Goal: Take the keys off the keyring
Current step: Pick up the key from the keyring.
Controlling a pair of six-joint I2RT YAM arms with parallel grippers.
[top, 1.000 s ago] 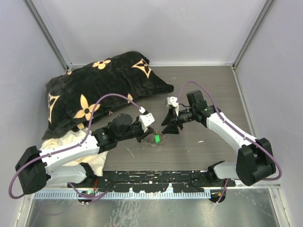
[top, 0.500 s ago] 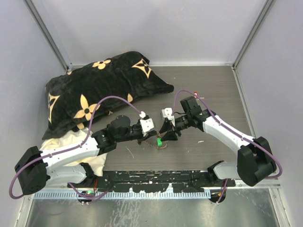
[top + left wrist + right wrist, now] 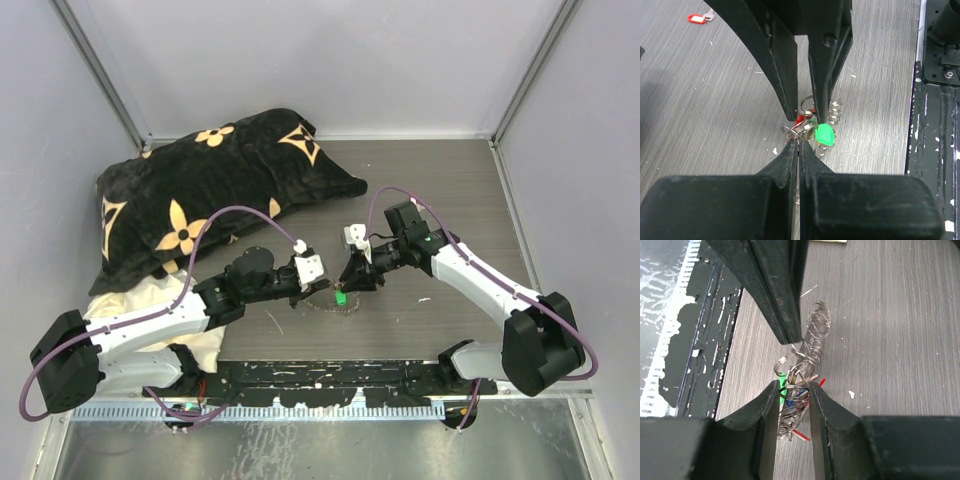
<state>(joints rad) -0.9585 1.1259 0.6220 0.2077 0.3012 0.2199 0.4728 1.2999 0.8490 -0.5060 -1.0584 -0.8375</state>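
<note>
1. Mostly the keys point(image 3: 823, 135) are hard to tell apart. They hang bunched inside the wire, and only a green head shows plainly, with slivers of red and blue beside it. I cannot count them.
2. They sit on the keyring point(image 3: 815, 327), a silvery coil hanging crumpled between the grippers, well above the grey table point(image 3: 440, 170). From above it is only a small, dim tangle.
3. The right gripper point(image 3: 793, 387) straddles the keyring's key-laden end, its jaws a little apart with wire and keys filling the gap. Whether they press on the bundle I cannot tell.
4. The left gripper point(image 3: 796, 144) meets the keyring from the opposite side, its jaws together. Their tips touch a small wire loop, but I cannot tell whether any wire is nipped between them.
5. The overhead view shows both arms converging on the keyring, and their fingers hide most of it. The right wrist view shows the bare coil trailing away past the left gripper's tips, and the left wrist view gives the green head best.
6. Only the left wrist view shows a red-headed key point(image 3: 697, 18), lying alone well apart from the keyring.
7. Up and to the left of the keyring lies a black cushion point(image 3: 200, 190) with cream flowers. A black rail point(image 3: 330, 375) runs along the table's edge on the keyring's near side.
</note>
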